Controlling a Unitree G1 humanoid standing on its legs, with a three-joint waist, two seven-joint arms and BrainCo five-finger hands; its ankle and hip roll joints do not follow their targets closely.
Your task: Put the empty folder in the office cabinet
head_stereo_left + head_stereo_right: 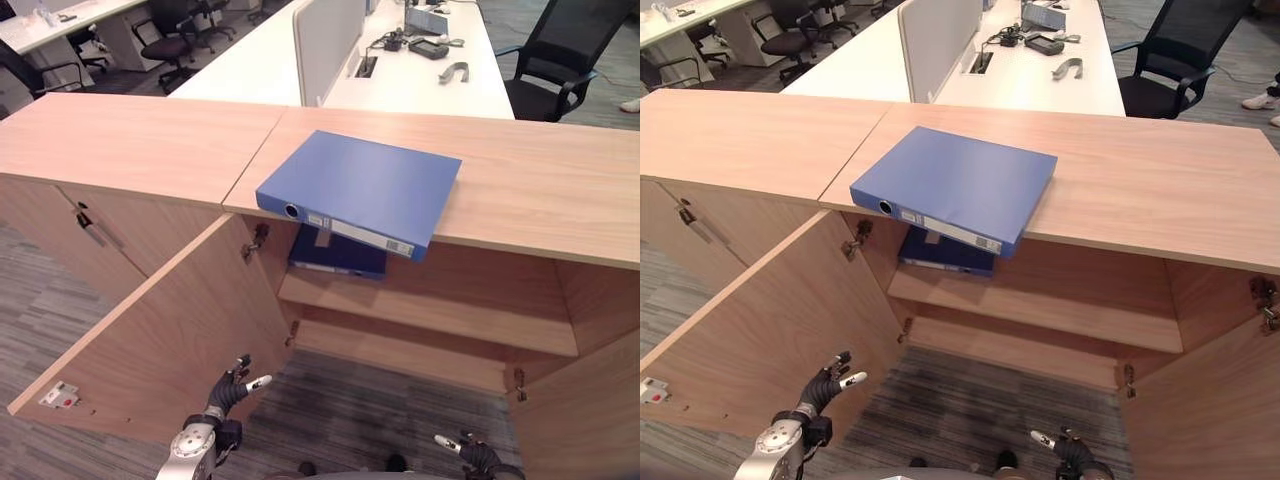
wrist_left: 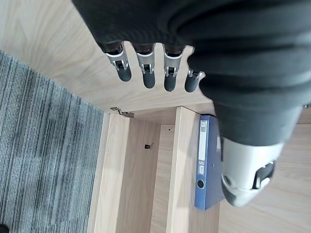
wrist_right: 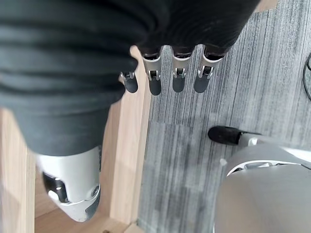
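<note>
A: Where's the folder right now?

B: The blue folder [image 1: 365, 188] lies flat on the worktop [image 1: 540, 185] of the cabinet [image 1: 430, 310], its spine corner hanging out a little over the front edge, right above the open compartment. Neither hand is touching it.

A: So nothing's been done with it?

B: As I judge it, the cabinet side is ready: the left door [image 1: 150, 330] stands swung wide and the compartment is open. The folder itself has not been picked up. What's left is nearly everything: reach up, take hold, bring it down and slide it onto the shelf [image 1: 430, 318].

A: Is there room?

B: A second, darker blue folder [image 1: 338, 254] already lies on that shelf at the left end, just under the overhanging one. The rest of the shelf to the right looks free.

A: And the hands?

B: Both hang low, well below the worktop. The left hand [image 1: 232, 388] is by the open door with fingers relaxed and spread, holding nothing. The right hand [image 1: 1072, 449] sits over the carpet [image 1: 370, 410], also loose and empty.

A: Do the wrist views add anything?

B: The left wrist view shows a folder's spine side-on against the cabinet's edge, past straight fingers [image 2: 146, 73]. The right wrist view shows its straight fingers [image 3: 177, 73] over carpet beside a wooden panel.
</note>
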